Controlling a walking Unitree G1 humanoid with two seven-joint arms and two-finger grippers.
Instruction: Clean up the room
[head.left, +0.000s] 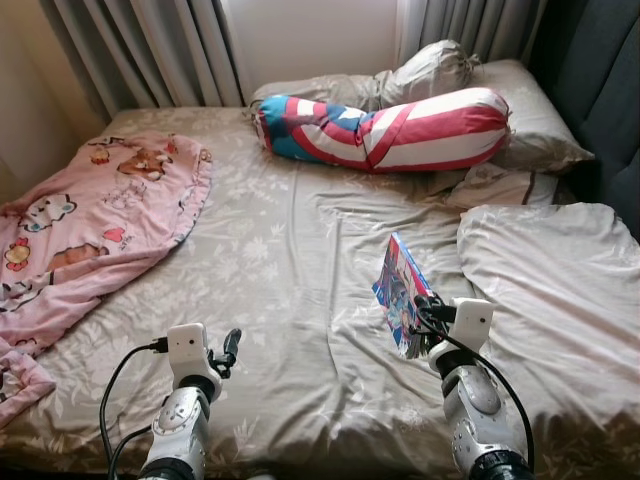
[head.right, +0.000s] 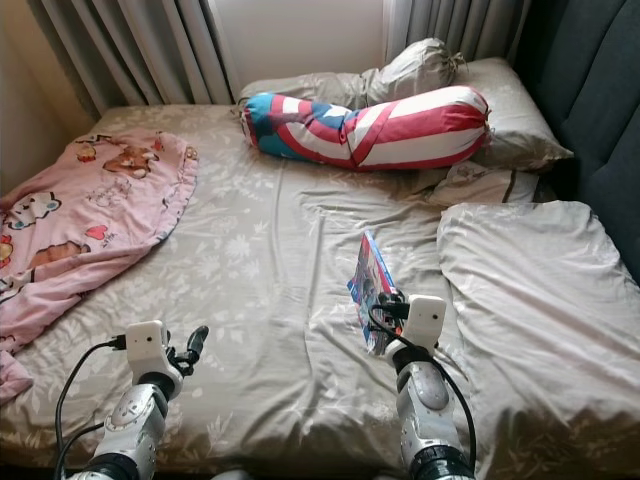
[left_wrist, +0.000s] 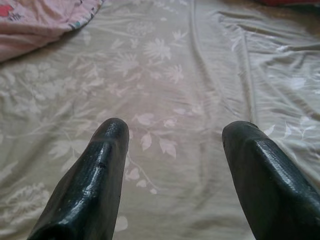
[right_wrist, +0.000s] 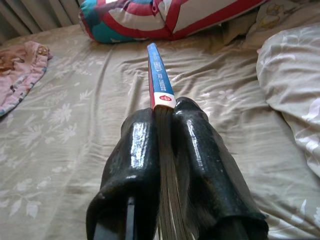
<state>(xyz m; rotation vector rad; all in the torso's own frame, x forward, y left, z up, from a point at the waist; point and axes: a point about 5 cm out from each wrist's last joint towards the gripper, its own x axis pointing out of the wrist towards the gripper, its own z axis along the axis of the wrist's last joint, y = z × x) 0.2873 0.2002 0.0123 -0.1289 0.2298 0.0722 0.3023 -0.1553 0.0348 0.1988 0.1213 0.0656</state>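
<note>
- Right gripper (right_wrist: 165, 117): jaws clamped on the lower edge of a thin book (head.left: 402, 290), which is held on edge, spine up, above the bed sheet (head.left: 290, 290).
- Book judged as picked up but not yet put away; no shelf or other drop-off place is visible, so the destination cannot be told.
- Left gripper (left_wrist: 172, 145): jaws apart, nothing held, hovering low over bare sheet near the foot of the bed.
- Pink blanket (head.left: 90, 220) is seen crumpled over the robot's left side of the bed, one end stopping short of the near edge. Judged as not yet folded or straightened.
- Grey duvet (head.left: 560, 290) lies bunched on the right side, just beside the held book. Judged as still to be spread out.
- Farther back, a red-white-blue bolster pillow (head.left: 390, 128) lies across the head of the bed, resting against grey pillows (head.left: 520, 120) that are stacked unevenly. Possibly to be squared up.
- Curtains (head.left: 150, 50) hang behind the bed.
- Overall judgement: early stage. One item is in hand, bedding is untouched.
</note>
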